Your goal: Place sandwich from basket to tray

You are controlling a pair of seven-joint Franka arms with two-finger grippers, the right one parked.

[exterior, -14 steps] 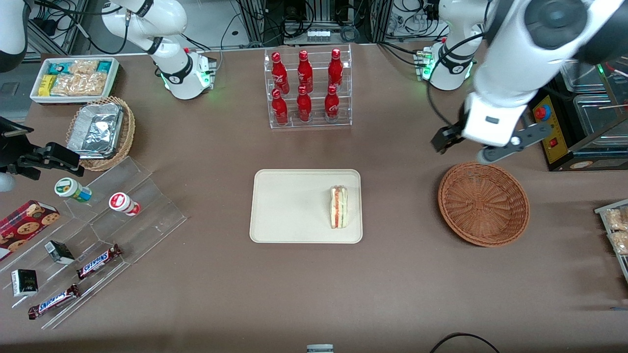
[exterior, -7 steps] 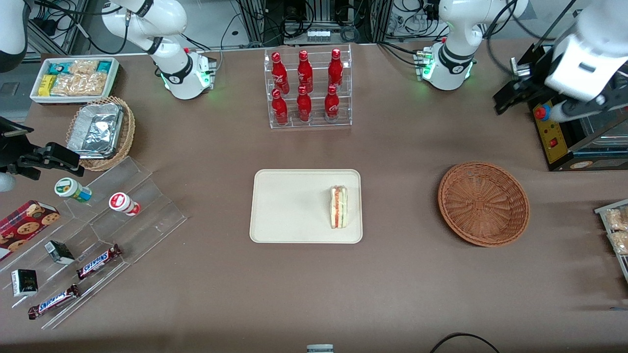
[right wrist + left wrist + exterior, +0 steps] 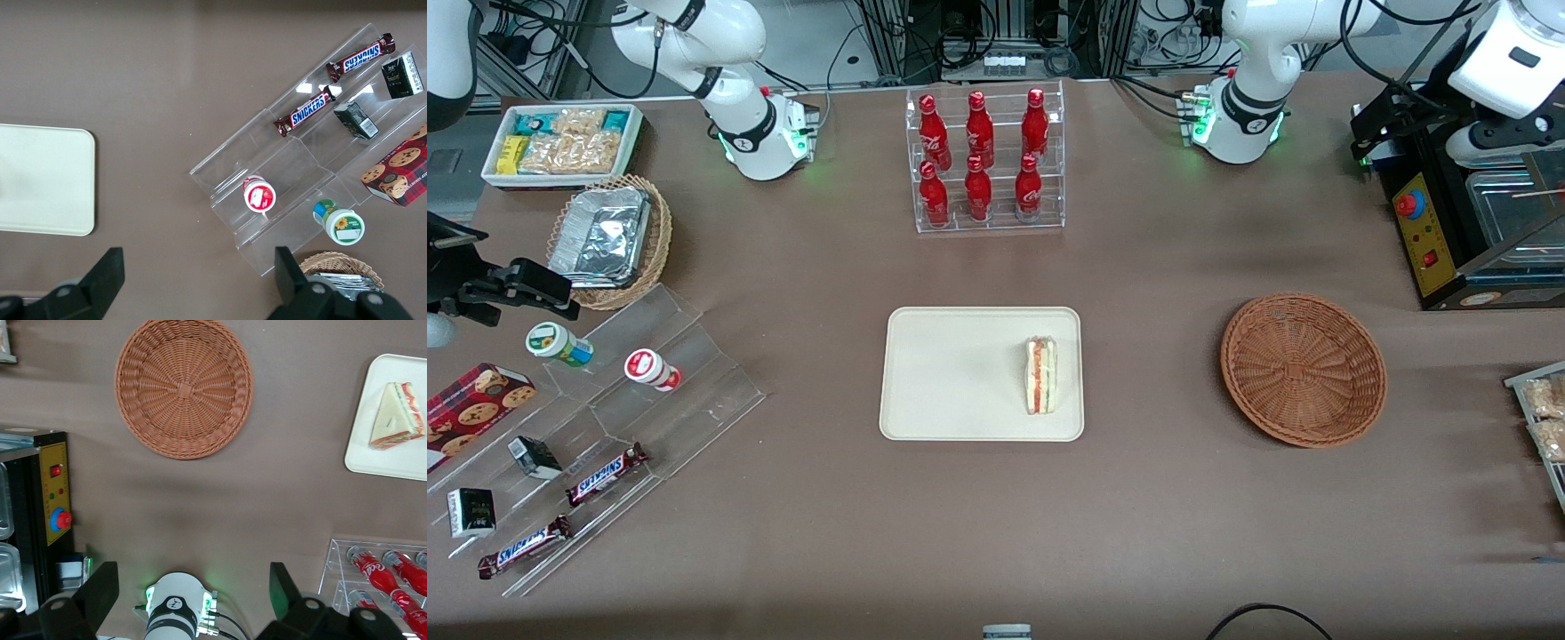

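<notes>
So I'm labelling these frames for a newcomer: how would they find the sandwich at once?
Find the cream tray in the middle of the table, nearer the front camera than the rack of red bottles. The sandwich lies on it, at the end toward the empty wicker basket: a white wedge with red-and-yellow filling. The gripper is open, well clear.

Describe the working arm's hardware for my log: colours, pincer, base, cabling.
Glossy white rounded arm links with dark grey joint bands. The black two-finger pincer, raised near the arm's base, has wedge-shaped fingers. The white round base glows green, with black cables trailing from it.
</notes>
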